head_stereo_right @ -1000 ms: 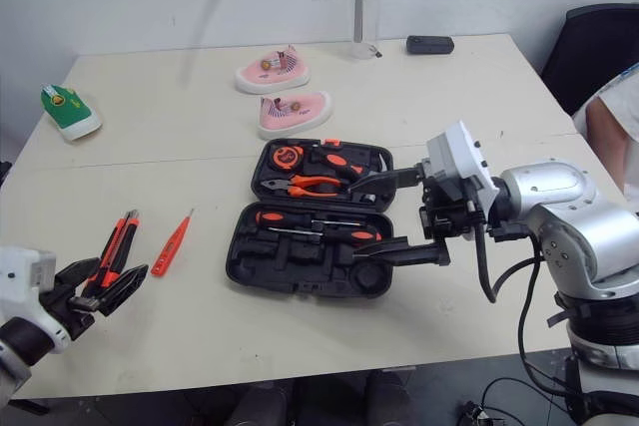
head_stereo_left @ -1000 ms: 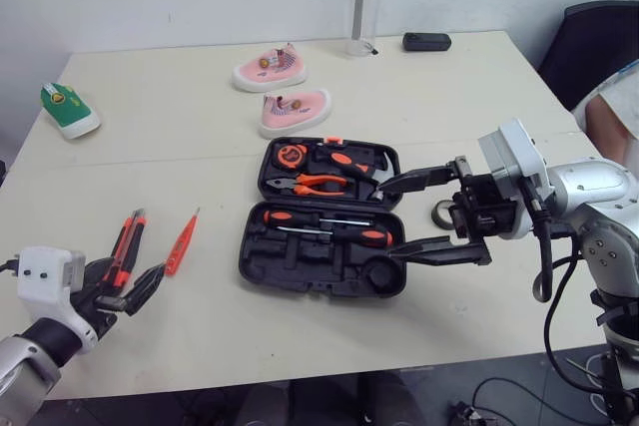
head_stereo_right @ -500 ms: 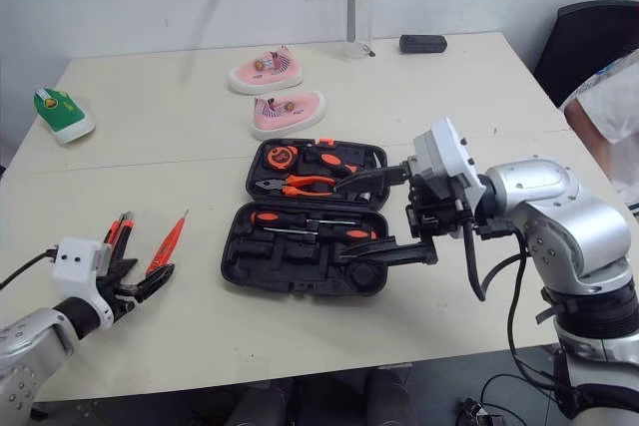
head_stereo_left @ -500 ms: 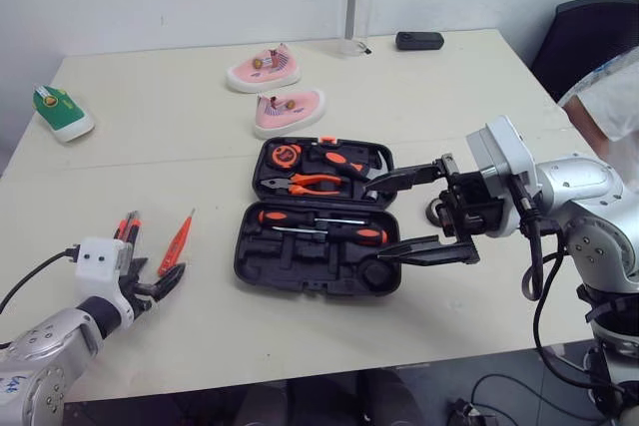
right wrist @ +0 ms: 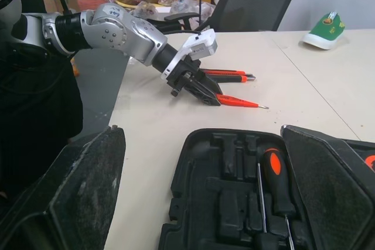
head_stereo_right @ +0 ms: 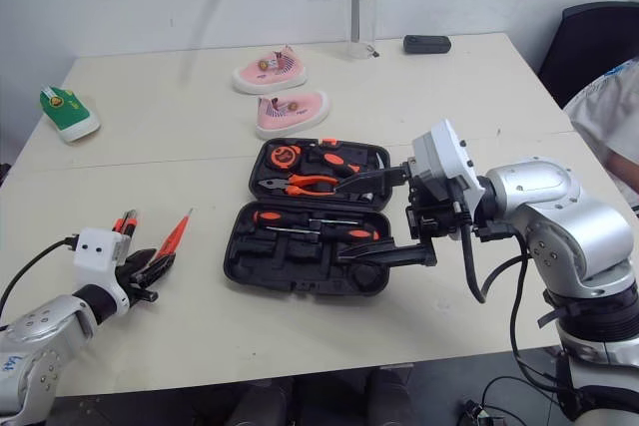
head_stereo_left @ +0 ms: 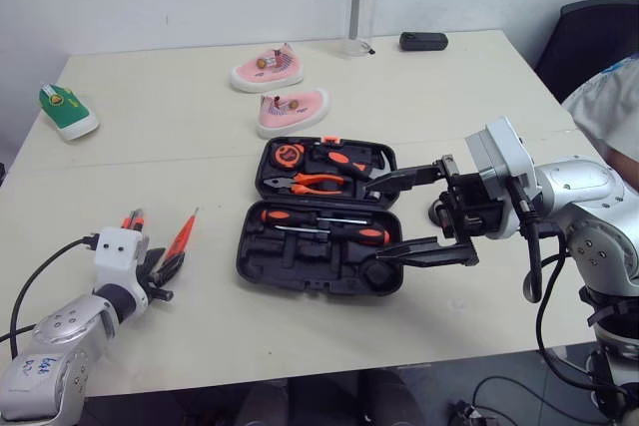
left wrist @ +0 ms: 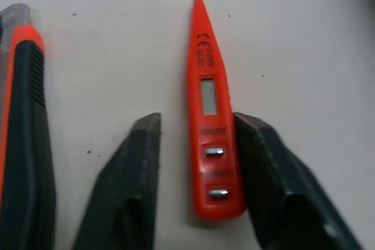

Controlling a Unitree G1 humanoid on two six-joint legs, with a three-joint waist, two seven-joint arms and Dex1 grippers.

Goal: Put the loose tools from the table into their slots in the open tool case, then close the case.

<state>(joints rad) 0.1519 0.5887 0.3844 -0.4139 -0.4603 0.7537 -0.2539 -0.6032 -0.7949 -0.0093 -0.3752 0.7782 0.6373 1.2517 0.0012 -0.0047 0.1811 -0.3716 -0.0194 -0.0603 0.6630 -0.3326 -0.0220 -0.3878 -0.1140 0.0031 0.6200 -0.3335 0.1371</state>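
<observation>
Slim orange plastic tester pen (left wrist: pixel 206 100) is lying lengthwise between my left end effector's (left wrist: pixel 198 120) closing fingers (left wrist: pixel 132 168), left of the open black tool case (head_stereo_left: pixel 310 272).

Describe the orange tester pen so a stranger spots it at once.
Left of the open tool case, two tools lie by the left pincer. The tester pen is the slim all-orange one with a small window; the knife beside it is black-gripped.

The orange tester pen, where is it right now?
The tester pen lies flat on the table at the robot's left, between the fingers of the closing left tool, beside the utility knife, left of the tool case.
</observation>
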